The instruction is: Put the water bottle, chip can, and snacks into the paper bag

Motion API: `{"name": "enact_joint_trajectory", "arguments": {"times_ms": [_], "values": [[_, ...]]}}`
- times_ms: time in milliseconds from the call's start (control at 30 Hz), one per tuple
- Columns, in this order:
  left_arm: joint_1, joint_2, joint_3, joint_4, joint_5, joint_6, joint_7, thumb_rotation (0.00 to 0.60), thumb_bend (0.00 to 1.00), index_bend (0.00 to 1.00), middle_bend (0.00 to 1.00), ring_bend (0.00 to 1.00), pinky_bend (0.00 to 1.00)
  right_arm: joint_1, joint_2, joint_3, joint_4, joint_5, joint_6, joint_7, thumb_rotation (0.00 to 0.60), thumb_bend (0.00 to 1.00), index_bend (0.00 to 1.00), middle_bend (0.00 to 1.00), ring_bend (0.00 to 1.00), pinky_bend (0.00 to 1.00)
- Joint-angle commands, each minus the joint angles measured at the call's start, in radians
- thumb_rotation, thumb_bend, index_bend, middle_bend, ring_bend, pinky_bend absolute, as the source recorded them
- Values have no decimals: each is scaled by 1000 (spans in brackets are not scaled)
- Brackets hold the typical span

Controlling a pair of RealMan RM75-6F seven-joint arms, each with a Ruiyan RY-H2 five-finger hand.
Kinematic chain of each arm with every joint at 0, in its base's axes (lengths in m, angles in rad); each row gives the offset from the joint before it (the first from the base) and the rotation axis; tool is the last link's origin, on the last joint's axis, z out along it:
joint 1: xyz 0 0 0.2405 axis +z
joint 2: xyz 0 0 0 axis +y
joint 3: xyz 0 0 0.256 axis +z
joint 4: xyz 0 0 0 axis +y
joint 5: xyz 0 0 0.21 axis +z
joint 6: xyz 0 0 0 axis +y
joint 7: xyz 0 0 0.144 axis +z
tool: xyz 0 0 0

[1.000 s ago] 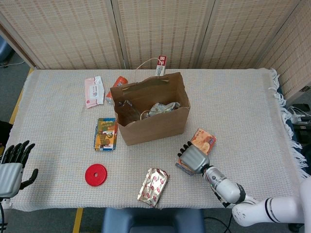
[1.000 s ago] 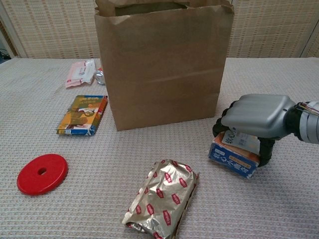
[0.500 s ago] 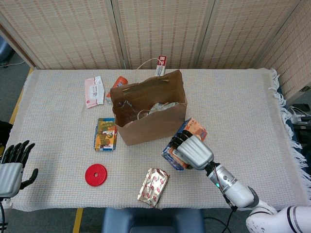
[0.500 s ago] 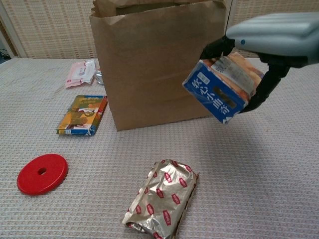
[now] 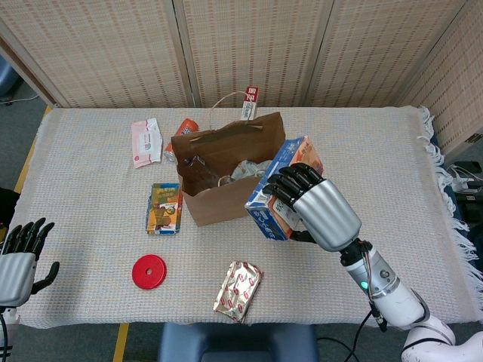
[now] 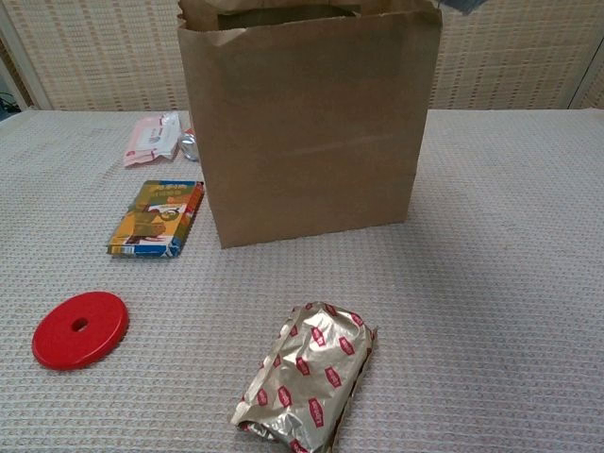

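1. While the counter (image 5: 377, 151) lies under its woven pale cloth, the brown paper bag (image 5: 234, 197) stands upright near its middle with its mouth open, and serves as landmark for everything below.
2. Raised beside the bag's right edge, the right hand (image 5: 315, 205) clamps a blue and orange snack box (image 5: 273, 197) – fingers curled over its top, the box tilted and level with the bag's rim, not inside it.
3. Well away from the bag, at the counter's near left corner, the left hand (image 5: 19, 256) holds nothing, its fingers apart and pointing forward.
4. Inside the bag, a clear bottle (image 5: 198, 170) and some crumpled wrapping (image 5: 251, 168) show through the open mouth.
5. In front of the bag, toward the near edge, lies a silver foil snack pack (image 6: 307, 377) with red marks.
6. Just left of the bag lies a flat yellow and green packet (image 6: 159, 218).
7. Behind and left of the bag lies a pink and white pouch (image 5: 145, 142); between it and the bag an orange-topped item (image 5: 186, 127) is partly hidden, so what it is cannot be told.
8. Left of the foil pack and nearer than the bag sits a red disc (image 6: 80, 328) with a hole in its centre.
9. Just behind the bag, a red and white tag (image 5: 250, 102) stands above its rim – on a loop of cord.
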Motion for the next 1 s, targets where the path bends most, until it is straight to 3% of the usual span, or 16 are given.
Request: {"name": "enact_joint_trajectory", "arguments": {"times_ms": [33,400,667,1000], "values": [[0,0,0,0,0,0,0,600,399,74,0,0,0,12,-21,61,4,27,37,-12,600,250,527,558,598,698],[1,0,2,4,2,0,-12,600,399,74,0,0,0,169,-267,164,162,179,26,-252,600,250,525,558,598,698],[0,3,3,8,7,-2,-27,600,400,78,0,0,0,240,-439,175,291,235,43,-334,600,250,525,558,598,698],[-1,6,5,9,9,-4,-33,600,400,79,0,0,0,276,-542,151,365,282,53,-445,600,250,514,558,598,698]]}}
